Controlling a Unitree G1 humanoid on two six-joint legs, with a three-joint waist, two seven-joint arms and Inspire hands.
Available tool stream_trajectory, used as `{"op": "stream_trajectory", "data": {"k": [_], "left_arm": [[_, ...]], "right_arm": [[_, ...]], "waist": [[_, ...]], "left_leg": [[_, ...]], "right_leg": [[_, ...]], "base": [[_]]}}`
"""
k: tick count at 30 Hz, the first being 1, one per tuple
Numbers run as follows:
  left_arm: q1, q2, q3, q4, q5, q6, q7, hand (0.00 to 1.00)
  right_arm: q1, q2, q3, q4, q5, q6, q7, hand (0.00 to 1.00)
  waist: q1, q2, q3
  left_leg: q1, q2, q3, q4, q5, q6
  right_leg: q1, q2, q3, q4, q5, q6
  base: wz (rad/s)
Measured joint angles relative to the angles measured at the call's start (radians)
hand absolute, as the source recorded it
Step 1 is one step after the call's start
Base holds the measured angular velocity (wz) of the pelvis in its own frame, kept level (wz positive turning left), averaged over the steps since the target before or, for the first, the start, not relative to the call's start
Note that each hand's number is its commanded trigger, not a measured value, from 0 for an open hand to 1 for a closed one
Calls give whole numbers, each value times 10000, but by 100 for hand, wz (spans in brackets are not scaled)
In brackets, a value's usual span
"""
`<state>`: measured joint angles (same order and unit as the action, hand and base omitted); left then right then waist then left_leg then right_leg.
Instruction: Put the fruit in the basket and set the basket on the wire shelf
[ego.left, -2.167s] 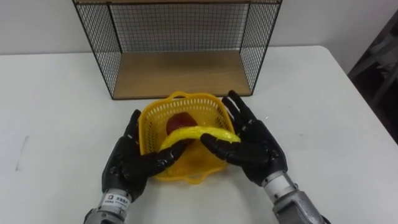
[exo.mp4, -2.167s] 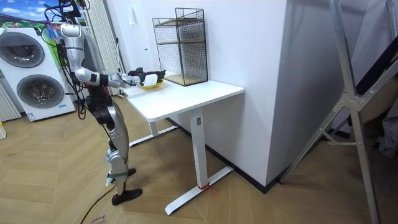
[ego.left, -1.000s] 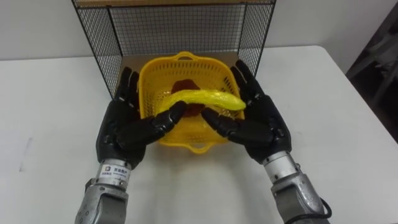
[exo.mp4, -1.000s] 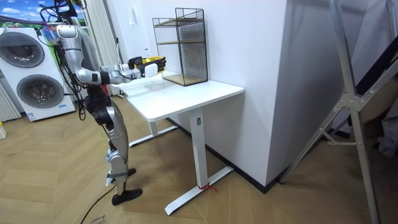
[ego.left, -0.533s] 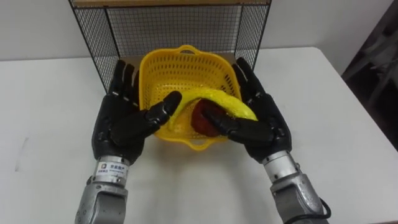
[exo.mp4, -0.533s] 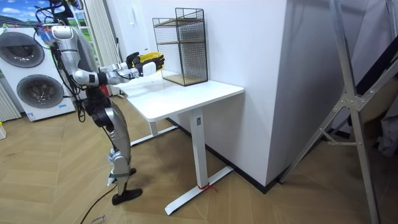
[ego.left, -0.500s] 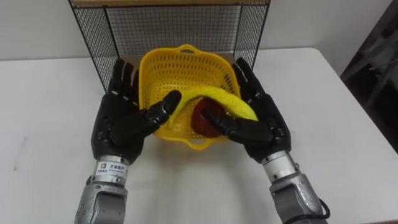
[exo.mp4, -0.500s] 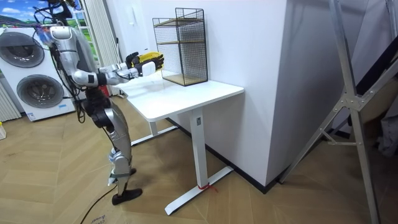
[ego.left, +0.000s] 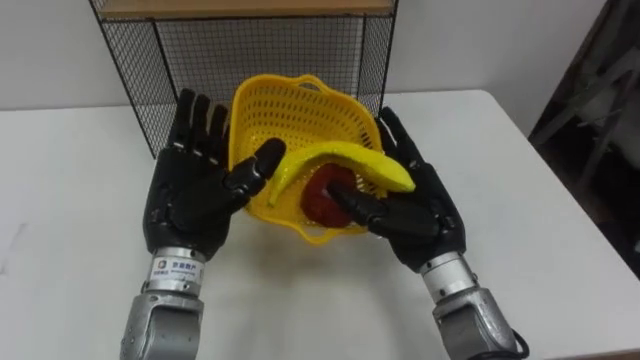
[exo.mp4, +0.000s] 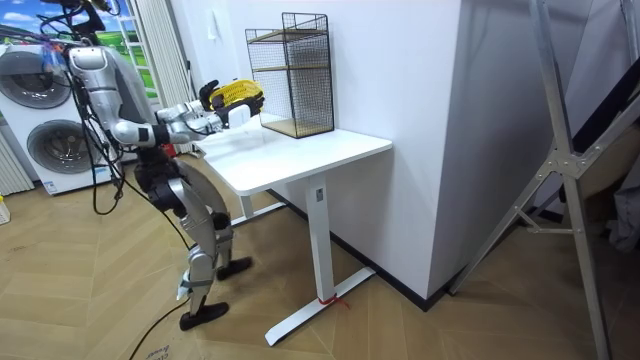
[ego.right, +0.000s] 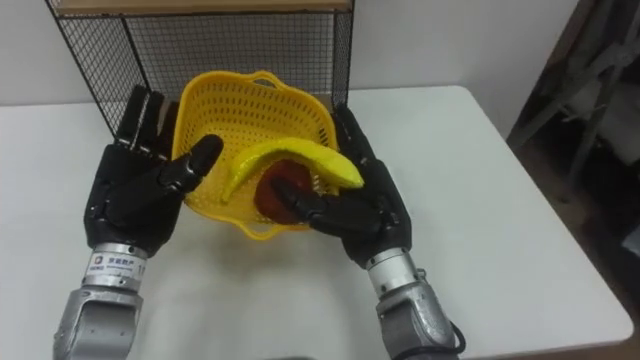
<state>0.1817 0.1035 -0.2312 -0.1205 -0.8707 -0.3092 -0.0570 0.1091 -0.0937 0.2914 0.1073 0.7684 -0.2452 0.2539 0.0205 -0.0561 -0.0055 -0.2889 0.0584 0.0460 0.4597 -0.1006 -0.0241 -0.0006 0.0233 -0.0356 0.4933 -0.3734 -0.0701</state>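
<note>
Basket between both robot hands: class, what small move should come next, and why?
Probably level the basket before pushing it forward. It tips toward the robot between the left robot hand and right robot hand, with the banana and red fruit at its low rim, in front of the wire shelf.

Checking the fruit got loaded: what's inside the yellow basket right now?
A banana lies across the basket, over a dark red fruit. The banana and the thumb of the right hand cover part of that fruit, and anything beneath it is hidden.
</note>
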Motion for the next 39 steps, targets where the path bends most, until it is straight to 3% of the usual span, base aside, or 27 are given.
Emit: {"op": "stream_trajectory", "data": {"k": [1,5,7,13,17,21,24,27,28,30,31,32,33,35,36,37,38,39], "left_arm": [[4,0,-38,1,2,22,0,0],[-127,6,-48,1,1,18,1,0],[-219,-5,-41,0,3,-35,-3,0],[-217,-5,-108,-48,5,-53,-1,0],[-219,8,-103,-64,0,-73,16,0],[-246,10,-104,-83,-1,-86,33,0],[-248,38,-102,-79,-7,-96,48,0],[-245,50,-98,-77,10,-103,48,0],[-240,57,-103,-76,12,-80,48,0],[-246,55,-98,-72,9,-62,47,0],[-245,61,-97,-69,8,-59,46,0],[-242,52,-98,-38,8,-62,46,0],[-223,45,-104,-6,-2,-62,50,0],[-205,55,-63,11,-11,-72,62,0],[-207,56,-61,33,-11,-73,62,0],[-210,60,-68,76,-4,-64,61,0],[-195,-1,-132,237,-1,12,61,0],[-196,-16,-161,269,3,46,61,0]], "right_arm": [[4,-78,1,-43,0,-27,24,0],[-3,-77,-1,-45,-4,-51,24,0],[-5,-67,1,-47,-2,-54,24,0],[-87,-175,4,-48,-4,-52,23,0],[-221,-194,0,-218,-3,-49,-31,0],[-487,-186,-1,-222,97,-60,-50,0],[-538,-127,5,-326,89,-60,-130,0],[-553,-123,9,-412,52,-148,-131,0],[-553,-140,7,-412,7,-169,-132,0],[-552,-136,-8,-411,-6,-169,-131,0],[-554,-138,-23,-411,-97,-171,-130,0],[-549,-139,-22,-371,-114,-184,-125,0],[-531,-145,-16,-325,-128,-179,-121,0],[-520,-114,-12,-287,-252,-145,-108,0],[-518,-113,-10,-275,-273,-146,-108,0],[-523,-112,-11,-211,-275,-147,-108,0],[-502,-192,-22,-57,-273,-120,-110,0],[-510,-204,-80,-17,-279,-51,-110,0]], "waist": [[16,15,44],[-34,-9,69],[-4,-6,79],[119,-211,212],[199,-214,209],[128,-211,215],[113,-217,211],[128,-238,214],[97,-236,216],[5,-220,225],[11,-178,254],[-63,-39,378],[-97,48,424],[-8,107,403],[-29,97,401],[-76,11,351],[-144,112,197],[-137,145,145]], "left_leg": [[5,-35,45,135,178,105],[0,-230,126,347,-130,319],[12,-457,264,326,-273,453],[86,-913,339,268,-586,695],[-42,-928,365,576,-912,804],[-44,-1075,356,588,-1006,914],[-25,-1211,341,607,-1087,987],[95,-1409,359,663,-1190,1103],[154,-1503,376,710,-1230,1199],[304,-1634,327,763,-1293,1337],[416,-1695,209,754,-1306,1379],[562,-1755,-124,690,-1280,1440],[604,-1750,-296,623,-1273,1449],[706,-1717,-546,355,-1074,1430],[730,-1742,-542,322,-1027,1435],[740,-1833,-493,316,-993,1416],[788,-1817,-605,319,-934,1374],[828,-1789,-605,236,-875,1290]], "right_leg": [[123,-23,-18,-121,-37,69],[406,-296,-78,-586,-95,294],[432,-557,-72,-639,-186,467],[604,-1007,-300,-796,-360,768],[591,-1107,-605,-688,-328,854],[513,-1299,-742,-334,-394,1003],[354,-1469,-807,247,-445,1094],[-48,-1816,-981,1559,-441,1164],[-408,-2011,-1069,2403,-277,1358],[-885,-2218,-1037,3571,170,1375],[-1122,-2264,-968,4151,597,1325],[-1255,-2167,-931,4485,917,1326],[-1292,-2036,-899,4410,845,1352],[-1571,-1626,-887,2721,246,1261],[-1558,-1591,-933,2081,234,1243],[-1521,-1505,-1054,1035,497,1096],[-1377,-1408,-1056,745,571,1058],[-1337,-1394,-1068,588,567,1090]], "base": [[0],[1],[3],[6],[1],[8],[7],[5],[16],[17],[17],[16],[0],[-8],[8],[27],[20],[4]]}}
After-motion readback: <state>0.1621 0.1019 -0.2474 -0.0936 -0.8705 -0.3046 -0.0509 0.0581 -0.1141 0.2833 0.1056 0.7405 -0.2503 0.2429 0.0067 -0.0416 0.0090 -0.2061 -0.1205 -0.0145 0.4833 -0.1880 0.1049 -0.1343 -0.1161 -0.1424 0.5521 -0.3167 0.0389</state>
